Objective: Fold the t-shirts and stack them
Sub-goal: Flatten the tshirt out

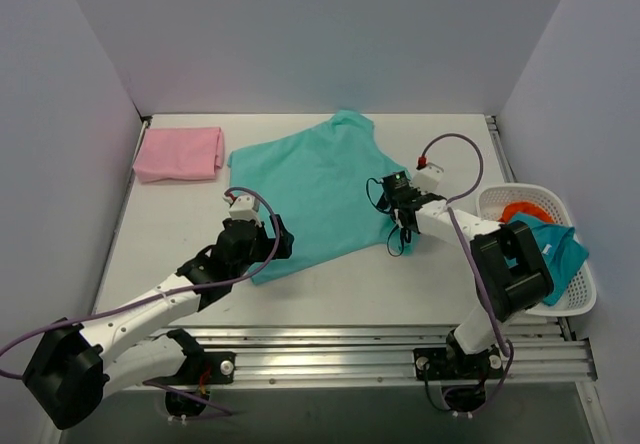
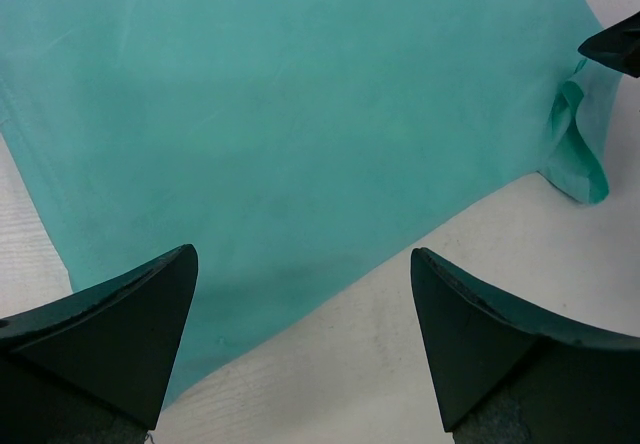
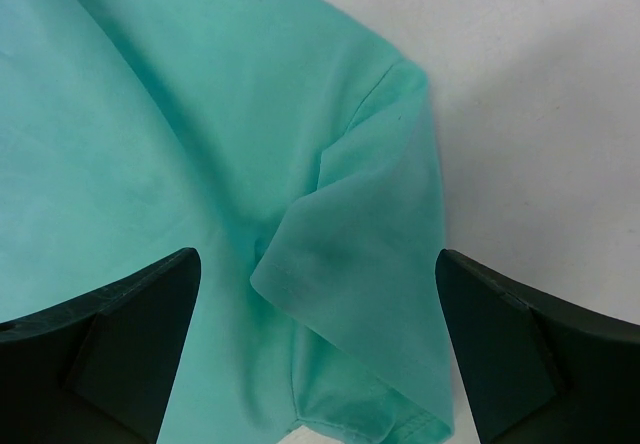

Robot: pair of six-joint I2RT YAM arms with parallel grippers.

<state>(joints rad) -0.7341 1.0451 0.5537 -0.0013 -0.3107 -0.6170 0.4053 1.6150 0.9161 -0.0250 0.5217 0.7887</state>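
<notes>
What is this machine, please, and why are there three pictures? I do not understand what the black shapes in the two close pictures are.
You see two robot arms bolted to a table. The wide picture comes from a fixed camera above and behind them. The two close pictures come from cameras on the wrists; the black shapes are each claw's own fingers.

A turquoise t-shirt lies spread out. A pink t-shirt lies folded at the far left. A white basket at the right holds more clothes.

The left claw is open over the shirt's edge. The right claw is open above a sleeve. Neither holds anything.
</notes>
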